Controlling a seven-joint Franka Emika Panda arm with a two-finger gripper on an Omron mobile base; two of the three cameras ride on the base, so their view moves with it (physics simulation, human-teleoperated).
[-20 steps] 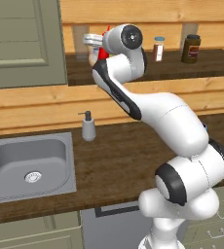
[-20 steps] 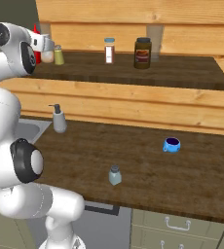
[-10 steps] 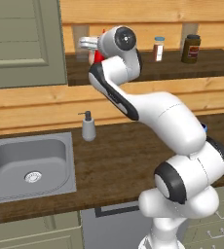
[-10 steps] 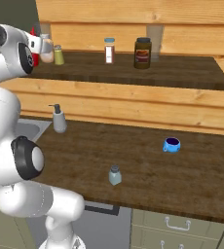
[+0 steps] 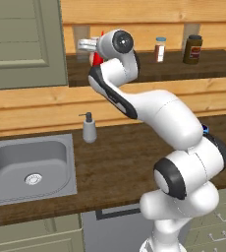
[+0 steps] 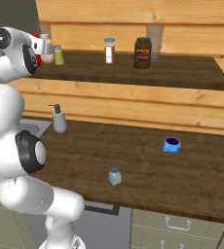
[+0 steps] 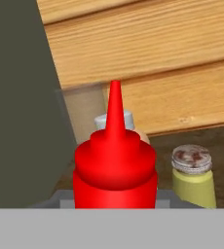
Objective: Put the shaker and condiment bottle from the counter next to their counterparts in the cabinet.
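Your hand [image 5: 85, 45] is clamped on the condiment bottle [image 7: 115, 165] up at the cabinet shelf [image 6: 133, 73], just beside the yellow-green shaker [image 7: 194, 176] and peach bottle [image 7: 141, 137]. The blue-grey shaker [image 6: 115, 175] sits down on the table [image 6: 133, 160].

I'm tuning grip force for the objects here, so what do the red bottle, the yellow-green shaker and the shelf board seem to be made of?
The condiment bottle looks like glossy soft plastic: uniform bright red with smooth highlights. The yellow-green shaker seems to be matte plastic or glass under a dull grey cap, possibly metal. The shelf board looks like dark-stained wood, with visible grain streaks.
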